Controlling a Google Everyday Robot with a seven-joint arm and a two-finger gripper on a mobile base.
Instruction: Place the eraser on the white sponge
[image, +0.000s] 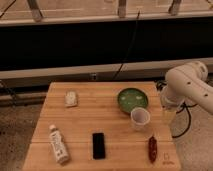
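The eraser (98, 145) lies flat on the wooden surface (100, 116) near its front edge, about midway across, with its long side running front to back. A white labelled bottle (58, 144) lies to its left and a slim dark red object (152, 148) to its right, both well apart from it. The white sponge (71, 98) sits toward the back left corner, alone and well apart from the eraser. The gripper (169, 114) hangs at the end of the pale arm (187, 82) by the right edge of the surface, beside a translucent cup (140, 118) and a green bowl (132, 99), far from both task things; I cannot tell whether its jaws are apart or together. Judging by its look, the eraser is a light, stiff slab with smooth, plain faces, so it is likely to be somewhat slippery and, being so thin, offers little height to catch. The best hold is probably from above, across its narrow width near the middle of its length, so that it hangs level and does not swing. The sponge appears soft and smaller than the block, so the eraser will probably overhang it at both ends. It should be laid down centred and low, or it may tip off or push the light pad aside.
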